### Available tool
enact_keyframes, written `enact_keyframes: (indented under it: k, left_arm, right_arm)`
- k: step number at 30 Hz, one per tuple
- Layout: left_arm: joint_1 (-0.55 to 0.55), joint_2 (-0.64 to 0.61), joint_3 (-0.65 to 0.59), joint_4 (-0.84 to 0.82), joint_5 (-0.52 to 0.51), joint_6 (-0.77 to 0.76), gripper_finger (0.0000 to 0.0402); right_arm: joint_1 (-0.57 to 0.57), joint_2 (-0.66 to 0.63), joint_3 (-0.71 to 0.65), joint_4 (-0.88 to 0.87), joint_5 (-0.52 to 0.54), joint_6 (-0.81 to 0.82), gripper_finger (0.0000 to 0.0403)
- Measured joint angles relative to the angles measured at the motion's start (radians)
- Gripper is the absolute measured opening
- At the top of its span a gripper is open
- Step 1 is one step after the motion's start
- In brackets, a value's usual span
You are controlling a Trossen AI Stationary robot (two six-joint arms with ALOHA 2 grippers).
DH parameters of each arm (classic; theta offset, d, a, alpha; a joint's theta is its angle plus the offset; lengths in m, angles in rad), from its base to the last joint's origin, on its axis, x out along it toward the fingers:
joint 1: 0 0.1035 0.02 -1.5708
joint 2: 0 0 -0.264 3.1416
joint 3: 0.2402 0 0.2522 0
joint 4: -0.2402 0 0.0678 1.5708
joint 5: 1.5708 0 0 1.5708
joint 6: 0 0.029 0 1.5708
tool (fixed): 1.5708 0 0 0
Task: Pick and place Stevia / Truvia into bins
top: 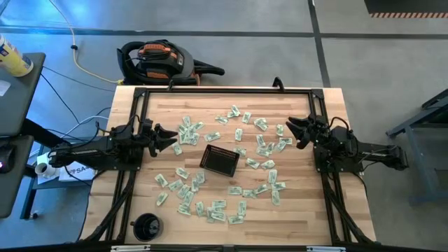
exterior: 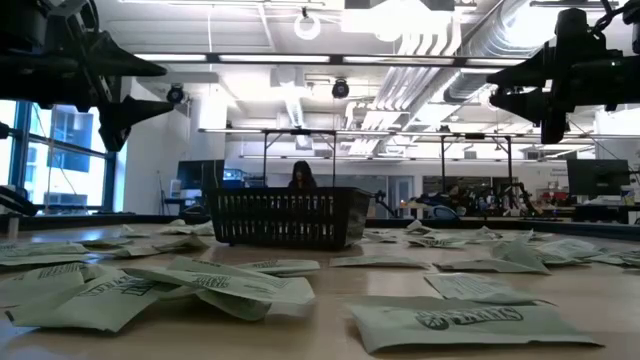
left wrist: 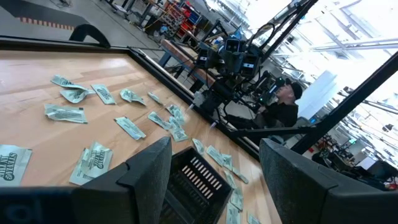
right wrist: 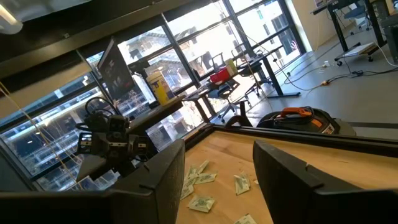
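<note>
Fingers spread on my left gripper point(top: 171, 136) and right gripper point(top: 292, 128), probably readying grabs; packets point(top: 183, 131) ring the seemingly empty tray point(top: 219, 160) mid-frame.

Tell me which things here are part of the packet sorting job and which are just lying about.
Part of the job: the green-and-white sachets scattered over the table; the black mesh tray; left gripper and right gripper, both open and empty.

Lying about: round black cup; orange-and-black vacuum on the floor.
</note>
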Motion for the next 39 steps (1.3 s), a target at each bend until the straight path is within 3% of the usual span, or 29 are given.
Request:
enact_keyframes:
  k: [14, 21, 26, 34, 39]
  left_arm:
    - [0.000, 0.000, 0.000, 0.002, -0.002, 0.000, 0.0278]
    - [0.000, 0.003, 0.000, 0.057, -0.248, -0.003, 0.0278]
    - [0.000, 0.002, 0.000, 0.108, -0.392, -0.091, 0.0278]
    - [0.000, 0.002, 0.000, 0.108, -0.448, -0.350, 0.0278]
    - [0.000, 0.002, 0.000, 0.109, -0.505, -0.467, 0.0278]
  right_arm:
    - [0.000, 0.000, 0.000, 0.000, 0.000, 0.000, 0.0181]
    - [0.000, 0.000, 0.000, 0.000, 0.000, 0.000, 0.0181]
    - [0.000, 0.000, 0.000, 0.000, 0.000, 0.000, 0.0181]
    - [0.000, 0.000, 0.000, 0.000, 0.033, 0.005, 0.0181]
    - [0.000, 0.000, 0.000, 0.008, 0.068, 0.203, 0.0181]
